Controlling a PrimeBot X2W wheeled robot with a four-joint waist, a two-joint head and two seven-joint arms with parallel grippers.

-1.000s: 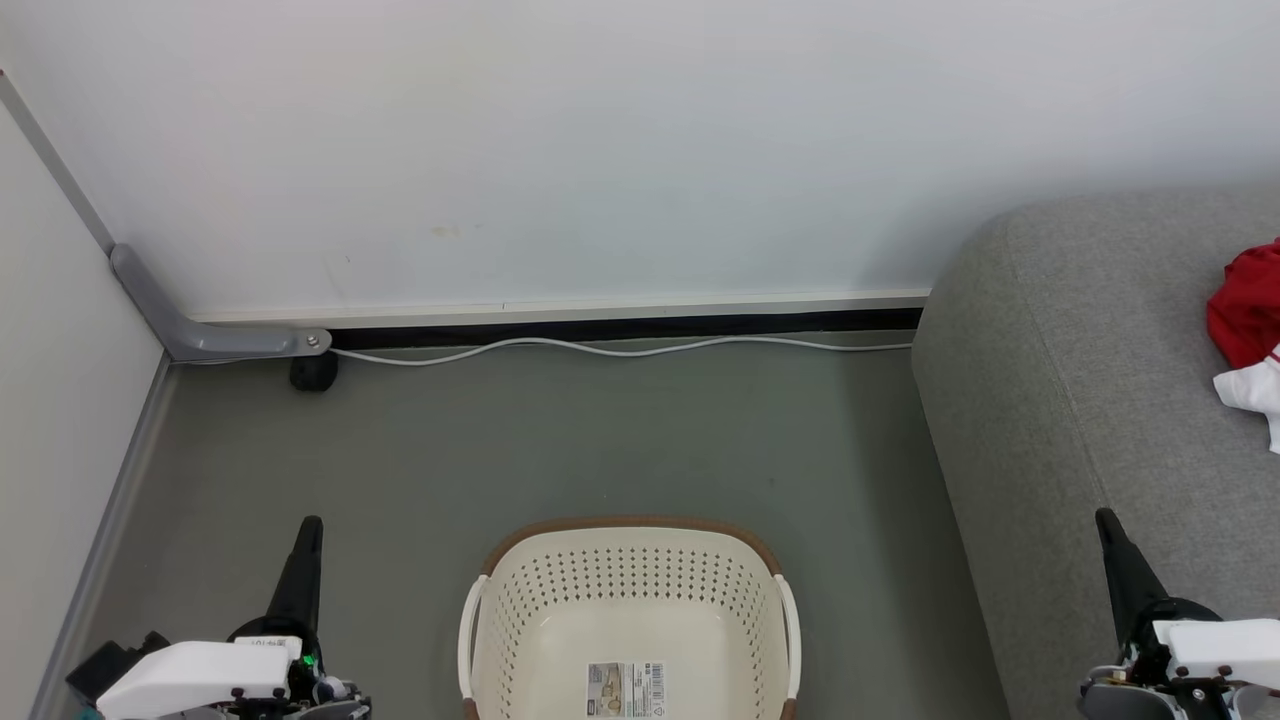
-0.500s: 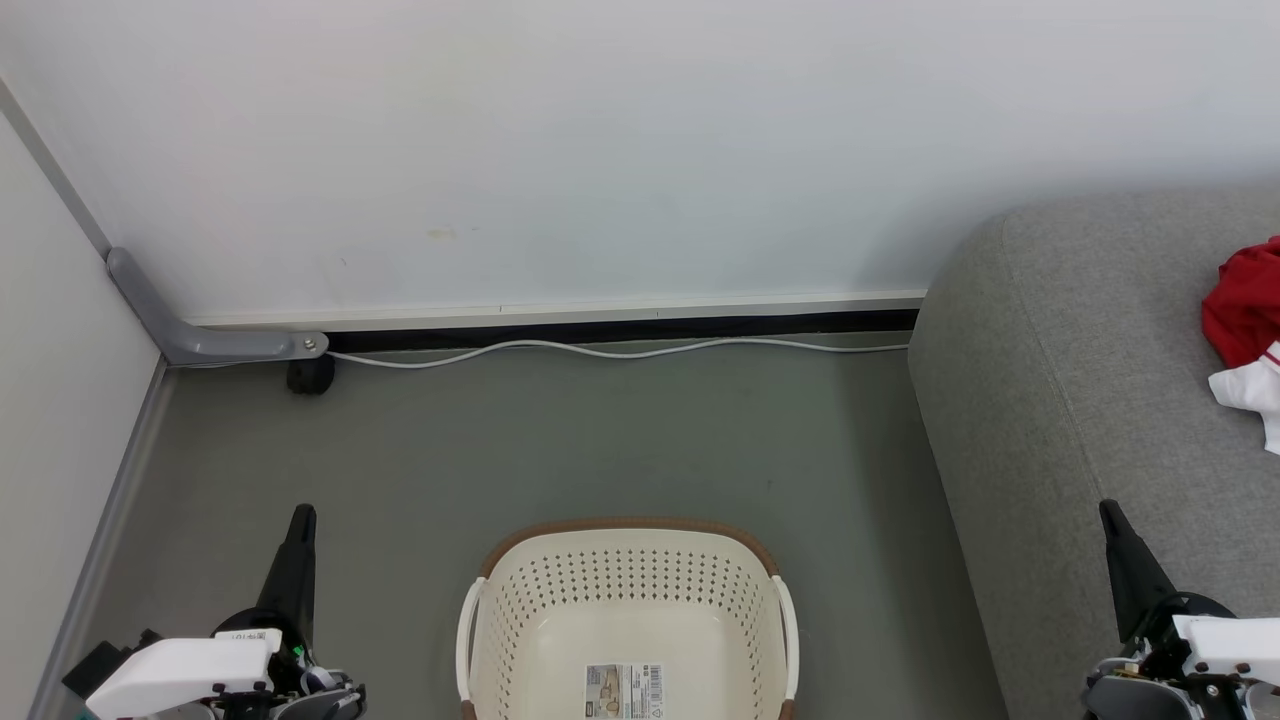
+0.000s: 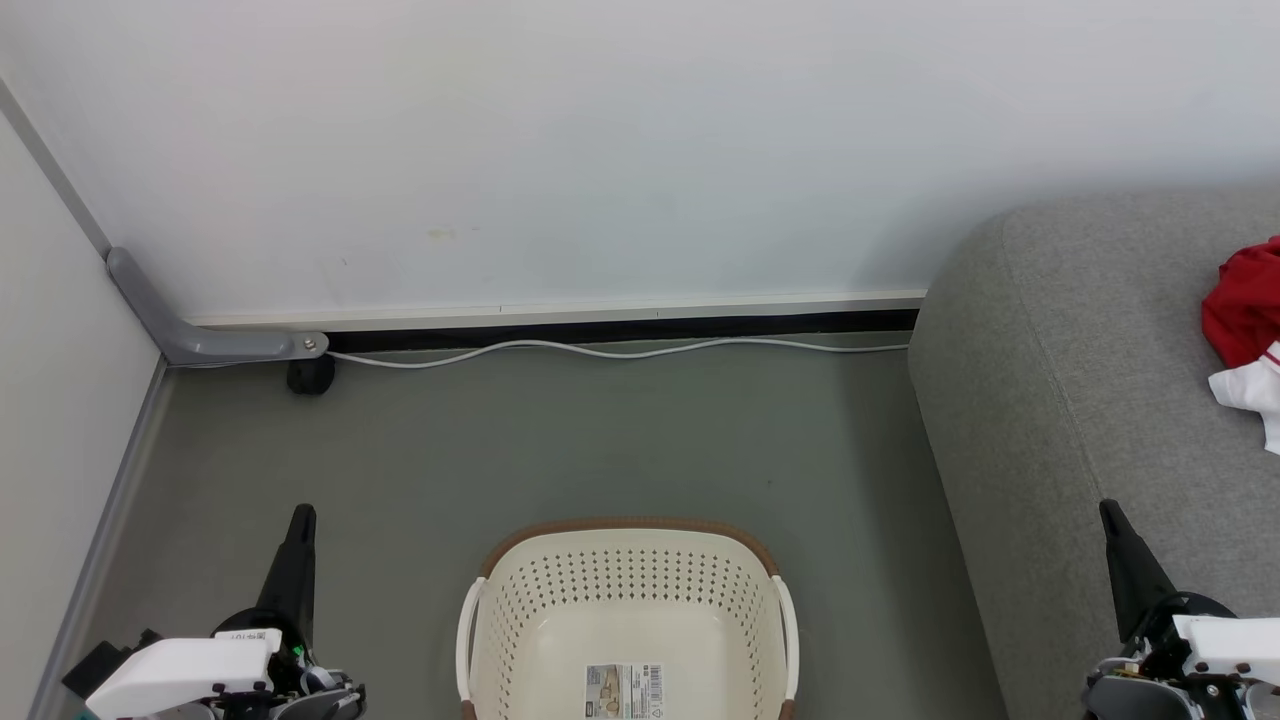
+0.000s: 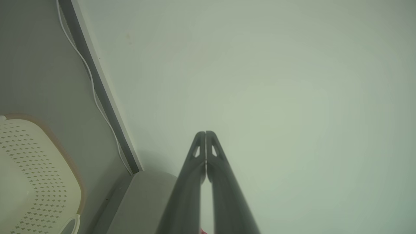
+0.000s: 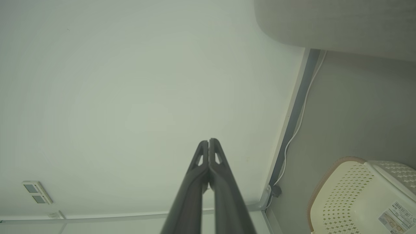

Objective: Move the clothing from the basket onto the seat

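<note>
Well beyond the right gripper [image 3: 1108,515], clothing [image 3: 1245,310] lies on seat [image 3: 1080,380].

The clothing [image 3: 1245,335] lies on the seat [image 3: 1080,400], right of the basket [image 3: 625,600].

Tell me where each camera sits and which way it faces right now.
Head view: on the head, facing forward and down at the floor, the basket and the seat with the clothing on it; left gripper lower left, right gripper lower right, both shut.
Left wrist view: on the left wrist, looking along its own shut fingers at the wall; basket at that view's left.
Right wrist view: on the right wrist, along its fingers at the wall; basket lower right.
Shared: both wrist views catch basket, seat and wall.
</note>
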